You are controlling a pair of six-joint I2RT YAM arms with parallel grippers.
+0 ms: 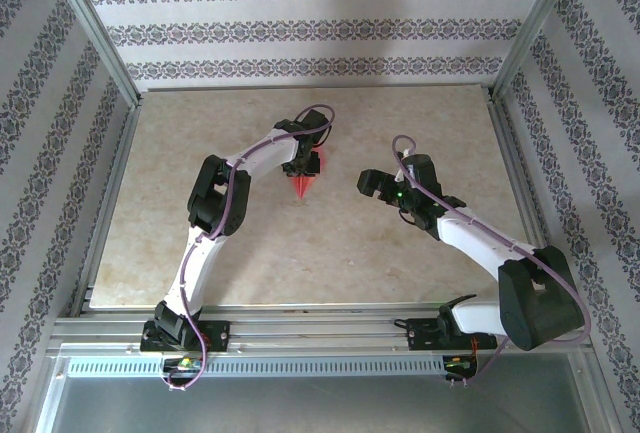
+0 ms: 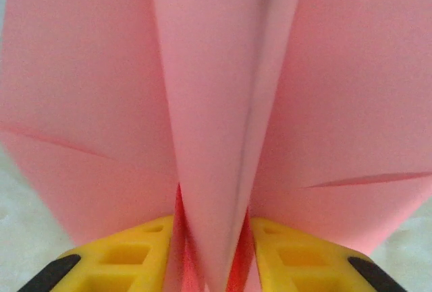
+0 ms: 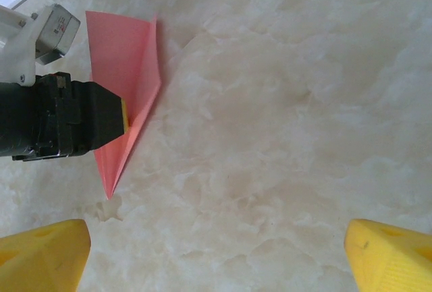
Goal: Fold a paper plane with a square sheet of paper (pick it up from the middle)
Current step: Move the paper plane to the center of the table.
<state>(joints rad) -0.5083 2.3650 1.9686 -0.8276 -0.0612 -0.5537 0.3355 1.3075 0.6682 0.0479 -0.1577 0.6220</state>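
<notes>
**Left gripper (image 1: 301, 165) astride the pink dart, right gripper (image 1: 370, 184) spread wide**

Left gripper's yellow fingers (image 2: 128, 257) stand close on either side of the central fold of the salmon-pink, dart-shaped paper plane (image 2: 223, 103), whose two wings fan out above them. The pads lie against the paper layers, but whether they actually press on the fold cannot be told. The right gripper's yellow fingertips (image 3: 40, 255) are far apart, with bare tabletop between them and nothing held.

From above, the paper plane sits near the middle of the marbled beige tabletop (image 1: 300, 263), a little toward the far side. Its pointed nose is turned toward the near edge and its wide tail lies under the left gripper. Bare surface surrounds it on every side, and all four table edges are well apart from it. A strip of bare table separates the plane from the right gripper. In the right wrist view the nose reaches down to the surface; whether it touches cannot be made out.

The left arm rises from its base at the near left, bends at a dark elbow, and reaches right and away to the centre. The right arm stretches from the near right toward the middle, its gripper pointing left at the plane.

Purple cables (image 1: 238, 208) loop along both arms. Aluminium frame rails (image 1: 95, 43) and striped patterned walls (image 1: 300, 31) enclose the table, well clear of the paper.
</notes>
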